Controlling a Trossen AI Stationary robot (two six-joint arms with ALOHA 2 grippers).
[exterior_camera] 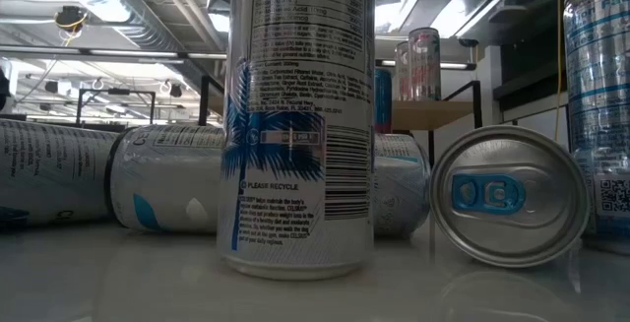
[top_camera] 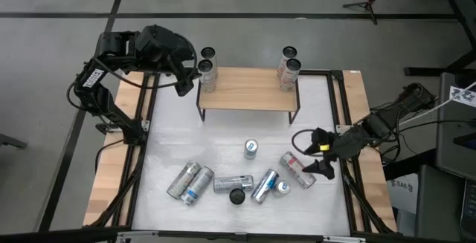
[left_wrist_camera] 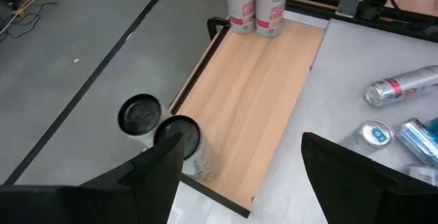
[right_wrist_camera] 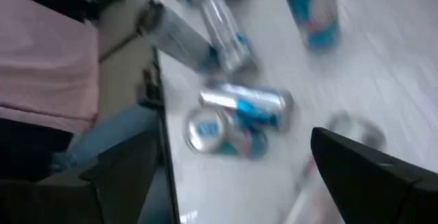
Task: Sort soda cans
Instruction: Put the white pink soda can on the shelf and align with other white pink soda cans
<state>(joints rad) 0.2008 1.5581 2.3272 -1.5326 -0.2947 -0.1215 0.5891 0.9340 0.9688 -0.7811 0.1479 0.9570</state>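
An upright blue-labelled can [exterior_camera: 298, 125] fills the low view, standing nearest the lens, with a tipped can [exterior_camera: 510, 196] showing its silver top beside it and more cans lying behind.

The left gripper [top_camera: 184, 70] hovers with its fingers [left_wrist_camera: 159, 169] spread apart and holding nothing. Just beyond one of them stand two dark-topped cans [left_wrist_camera: 179, 142], touching each other, at the near end of a small wooden shelf [top_camera: 246, 88]. Farther out from these fingers, at the shelf's other end, stand two cans with red marks [left_wrist_camera: 256, 3], side by side.

The right gripper [top_camera: 318, 154] hangs well above the white table [top_camera: 223, 143], its fingers [right_wrist_camera: 363, 169] wide apart and empty. Just ahead of them lies a can with red marks [top_camera: 297, 170] on its side. Beyond it, a loose group of blue-labelled cans [top_camera: 223, 183] lies scattered, some touching; a silver-topped one [top_camera: 281, 187] and a dark-topped one [top_camera: 237, 196] among them appear to stand upright. One more upright can [top_camera: 251, 148] stands apart between this group and the shelf.

A person's pink sleeve [right_wrist_camera: 41, 59] shows past the table edge in the right wrist view.
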